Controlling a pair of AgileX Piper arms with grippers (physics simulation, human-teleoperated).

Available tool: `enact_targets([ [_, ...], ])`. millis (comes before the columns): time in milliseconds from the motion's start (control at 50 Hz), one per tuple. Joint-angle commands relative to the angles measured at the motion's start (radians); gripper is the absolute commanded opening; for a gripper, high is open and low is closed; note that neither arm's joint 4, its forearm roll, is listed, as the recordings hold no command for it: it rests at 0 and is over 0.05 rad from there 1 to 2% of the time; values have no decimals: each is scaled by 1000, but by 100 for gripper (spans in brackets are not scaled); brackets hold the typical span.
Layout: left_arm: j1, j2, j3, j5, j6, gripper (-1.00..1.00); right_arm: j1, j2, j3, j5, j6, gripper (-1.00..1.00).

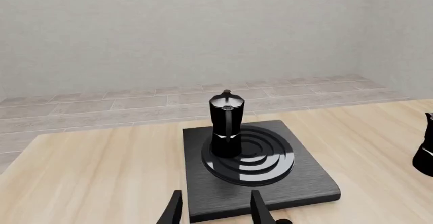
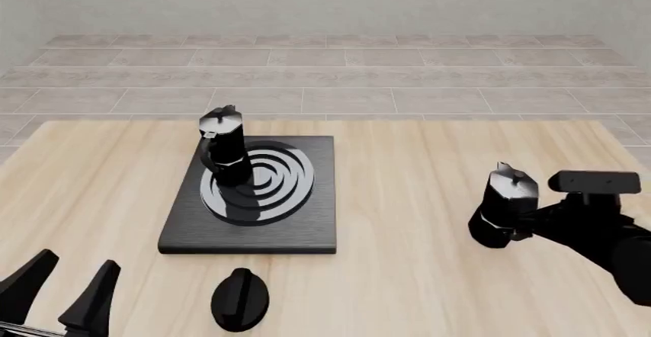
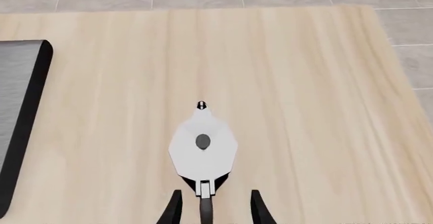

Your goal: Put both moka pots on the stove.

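One small black faceted moka pot with a silvery lid [image 2: 222, 148] already stands upright on the left part of the silver-grey ringed burner of the flat black square stove [image 2: 305, 226], at the left-centre of the pale wooden counter [image 2: 407, 169]. The second black moka pot [image 2: 502, 215] stands upright on the counter well to the right of the stove. Its long axis is vertical, with the knob on top. In the right wrist view its spout points away from the right pincer [image 3: 213, 206] and its side handle sits between the parted jaws; whether they yet grip cannot be told.

The step in hand looks like grasping this pot. Doing it well means closing squarely on the handle, lifting straight to keep the pot upright, then carrying it left to the free right side of the burner, clear of the first pot.

The left pincer [image 2: 63, 290] hovers at the near left, jaws apart and holding nothing, beside a flat black round knob [image 2: 240, 299]
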Motion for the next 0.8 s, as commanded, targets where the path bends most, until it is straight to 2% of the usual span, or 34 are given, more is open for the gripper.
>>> enact_targets([
  [20,3,0,0,-2,-2,100,0,66,20,-43,3,100],
  [800,3,0,0,-2,-2,100,-4,158,30,-99,-13,100],
])
